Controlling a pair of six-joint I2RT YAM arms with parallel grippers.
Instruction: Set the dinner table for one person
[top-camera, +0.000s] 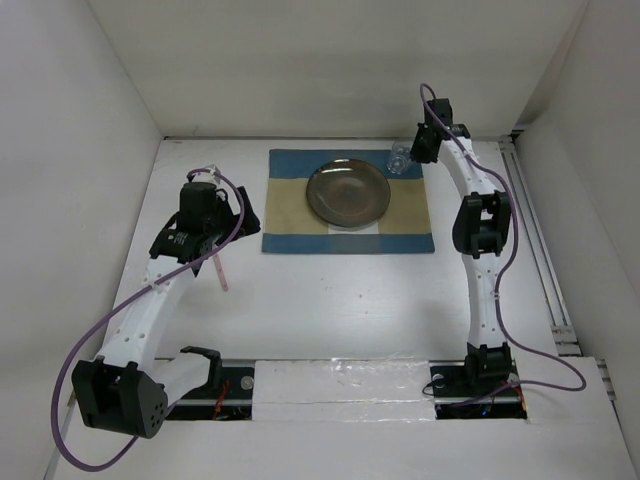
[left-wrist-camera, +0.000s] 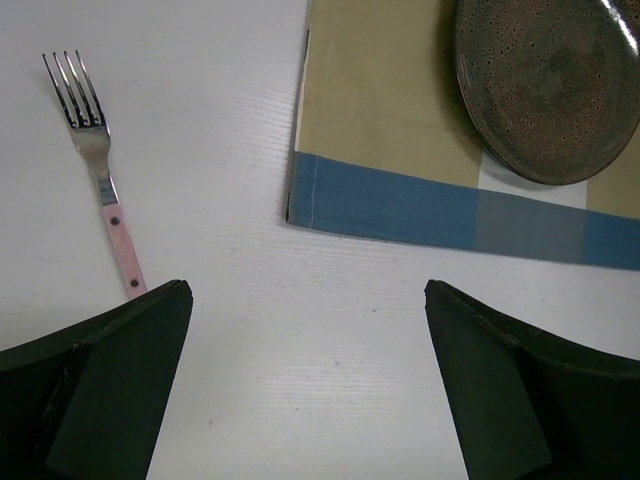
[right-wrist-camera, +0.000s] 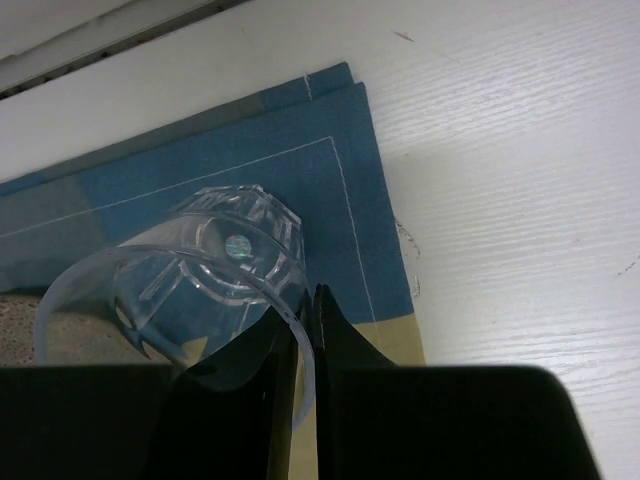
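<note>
- We saw the large, flat, matte white rectangular surface (top-camera: 330, 310) spreading far wider than anything lying on it.
- A blue-and-beige checked cloth placemat (top-camera: 290, 215) lay flat on the far middle of the surface.
- A round, dark, speckled glazed plate (top-camera: 348, 193) sat on the placemat, roughly centred between its left and right edges and closer to its far edge.
- A metal fork with a pale pink handle (left-wrist-camera: 100, 170) lay on the bare surface to the left of the placemat, near it but apart from it. Its tines pointed toward the far side.
- The left claw (left-wrist-camera: 305, 292) hung released over the bare surface, its two dark fingers (left-wrist-camera: 120, 380) spread wide and holding nothing. It was just short of the placemat's near left corner.
- In the left wrist view the end of the fork's handle ran behind one of those fingers, and we could not tell whether they touched.
- The right claw (right-wrist-camera: 308, 340) was clenched on a clear tumbler with a faceted base (right-wrist-camera: 215, 260). It pinched the rim wall with one finger inside the tumbler and the other outside.
- The tumbler stood at the far right corner of the placemat, over its blue border, near the plate but apart from it.
- We could not tell whether the tumbler's base rested on the cloth or hung just above it.
</note>
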